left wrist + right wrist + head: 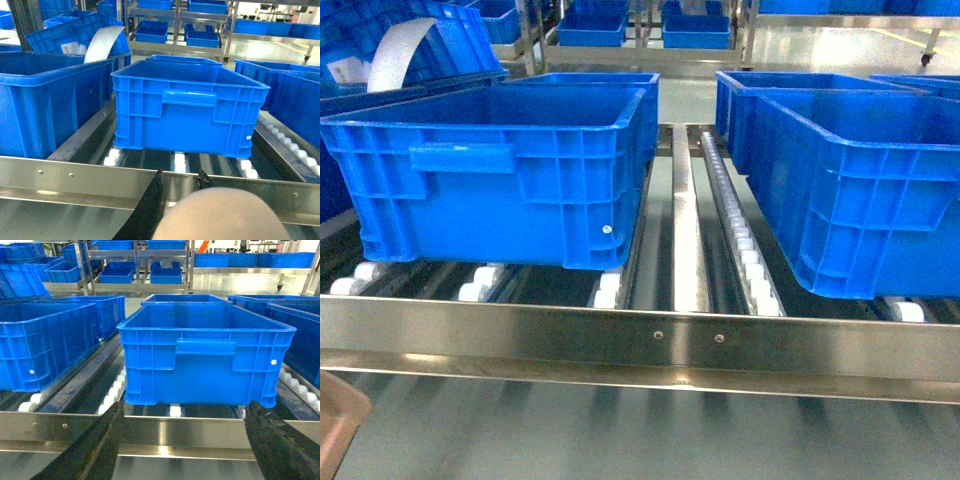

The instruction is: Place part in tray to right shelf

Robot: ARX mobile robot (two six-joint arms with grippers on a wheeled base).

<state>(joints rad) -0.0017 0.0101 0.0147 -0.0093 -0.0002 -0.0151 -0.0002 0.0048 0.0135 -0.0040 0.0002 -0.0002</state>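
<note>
Crates [510, 170]: several on the shelf [640, 340]; right hand [185, 450] spread, left hand [180, 200] seemingly pinching the tray [220, 215].

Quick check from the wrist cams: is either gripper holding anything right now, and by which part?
Right gripper is open, nothing between its fingers. Left gripper has a cream-beige rounded shape right at its fingers, likely the tray, but the hold itself is out of view.

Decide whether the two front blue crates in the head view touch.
Apart. The head view shows a roller track lying bare between the left crate and the right crate.
</note>
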